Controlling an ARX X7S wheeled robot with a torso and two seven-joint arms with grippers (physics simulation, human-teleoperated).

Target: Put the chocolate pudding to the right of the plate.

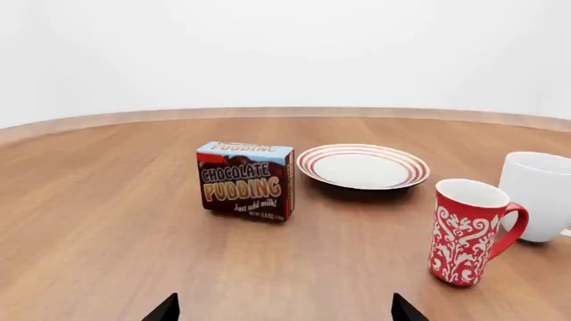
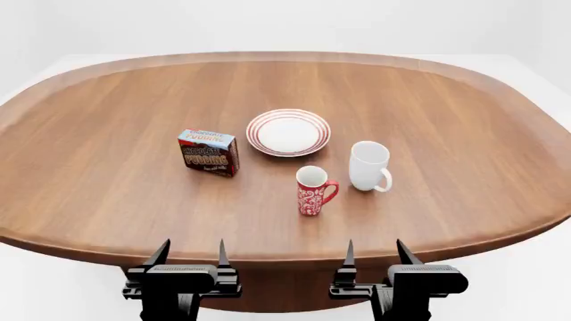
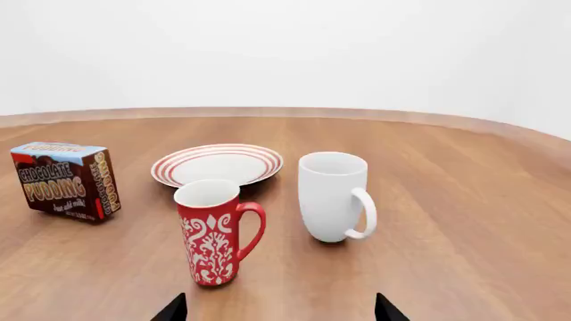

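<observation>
The chocolate pudding carton (image 2: 208, 152) stands upright on the wooden table, just left of the plate (image 2: 288, 132); it also shows in the left wrist view (image 1: 246, 180) and the right wrist view (image 3: 66, 180). The plate, white with red rings, shows in the left wrist view (image 1: 363, 166) and the right wrist view (image 3: 216, 164). My left gripper (image 2: 189, 255) is open and empty at the table's near edge, well short of the carton. My right gripper (image 2: 375, 255) is open and empty at the near edge, in front of the mugs.
A red patterned mug (image 2: 312, 190) stands in front of the plate, and a plain white mug (image 2: 370, 166) stands to its right. Both sit right of and nearer than the plate. The oval table's (image 2: 107, 200) near edge runs just beyond my fingertips.
</observation>
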